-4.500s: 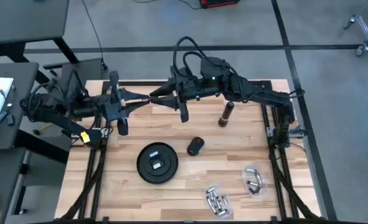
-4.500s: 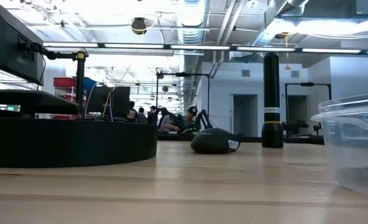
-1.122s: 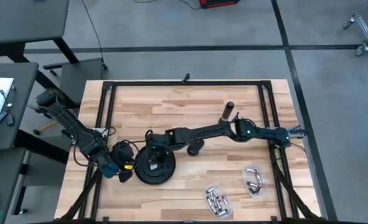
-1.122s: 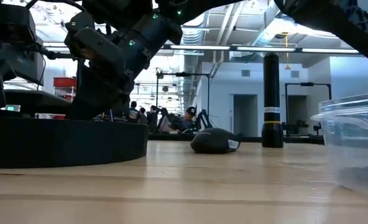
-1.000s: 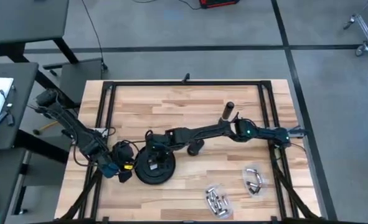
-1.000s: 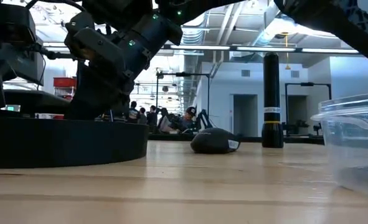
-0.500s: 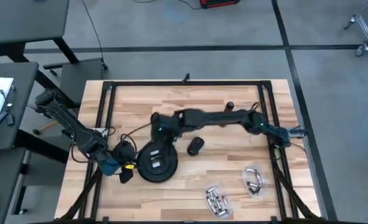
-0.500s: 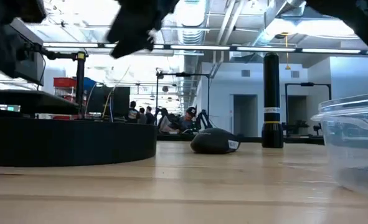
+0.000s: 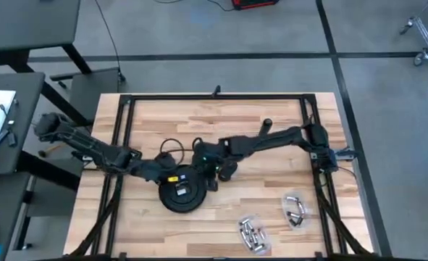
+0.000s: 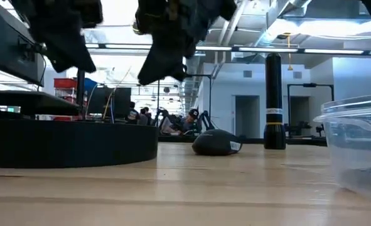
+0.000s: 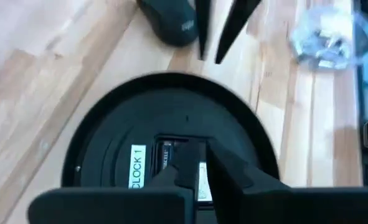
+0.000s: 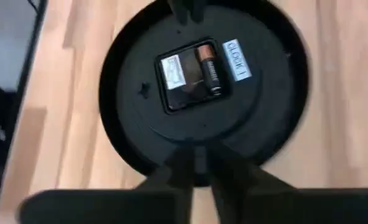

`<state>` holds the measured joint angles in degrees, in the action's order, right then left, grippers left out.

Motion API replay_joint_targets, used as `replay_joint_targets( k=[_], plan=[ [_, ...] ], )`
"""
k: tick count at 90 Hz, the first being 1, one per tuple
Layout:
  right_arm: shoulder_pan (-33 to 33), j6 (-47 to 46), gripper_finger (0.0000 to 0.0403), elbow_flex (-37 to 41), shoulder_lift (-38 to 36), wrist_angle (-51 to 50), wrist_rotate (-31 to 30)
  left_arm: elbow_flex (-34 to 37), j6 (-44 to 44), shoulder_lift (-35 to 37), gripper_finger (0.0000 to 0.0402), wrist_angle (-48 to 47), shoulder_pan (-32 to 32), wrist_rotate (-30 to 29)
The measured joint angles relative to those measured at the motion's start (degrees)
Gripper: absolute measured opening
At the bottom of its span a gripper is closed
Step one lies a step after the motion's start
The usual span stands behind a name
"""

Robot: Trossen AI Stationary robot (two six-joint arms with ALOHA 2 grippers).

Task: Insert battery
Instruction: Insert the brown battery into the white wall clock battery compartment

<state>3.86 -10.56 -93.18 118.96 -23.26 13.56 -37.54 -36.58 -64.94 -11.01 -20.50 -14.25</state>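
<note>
While the high view is showing only both arms meeting over the clock (image 9: 182, 191), the right wrist view is revealing a battery (image 12: 210, 72) sitting in its compartment. Both the left gripper (image 11: 200, 163) and the right gripper (image 12: 199, 160) are hovering nearly closed, holding nothing.

Left gripper (image 9: 176, 177) now over clock (image 9: 182, 193), right gripper (image 9: 212, 180) beside it

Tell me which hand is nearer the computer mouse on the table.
Right. The right hand hovers between the clock and the mouse, just beside the mouse. The left hand sits over the clock's far edge, farther from the mouse.
</note>
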Motion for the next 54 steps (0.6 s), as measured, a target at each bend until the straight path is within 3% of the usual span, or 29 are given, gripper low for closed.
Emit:
replay_joint_targets(
  k=[12, 54],
  plan=[
    [1.07, -3.35, 0.0009, 2.19, 1.73, 5.99, -0.06, 0.00, -0.08, -5.23, 0.0001, 2.28, 0.62, 2.58],
    [2.16, -4.21, 0.0000, 2.29, 6.06, 6.75, -0.69, 0.09, -0.78, -13.95, 0.0000, 5.77, 2.26, 1.97]
  ],
)
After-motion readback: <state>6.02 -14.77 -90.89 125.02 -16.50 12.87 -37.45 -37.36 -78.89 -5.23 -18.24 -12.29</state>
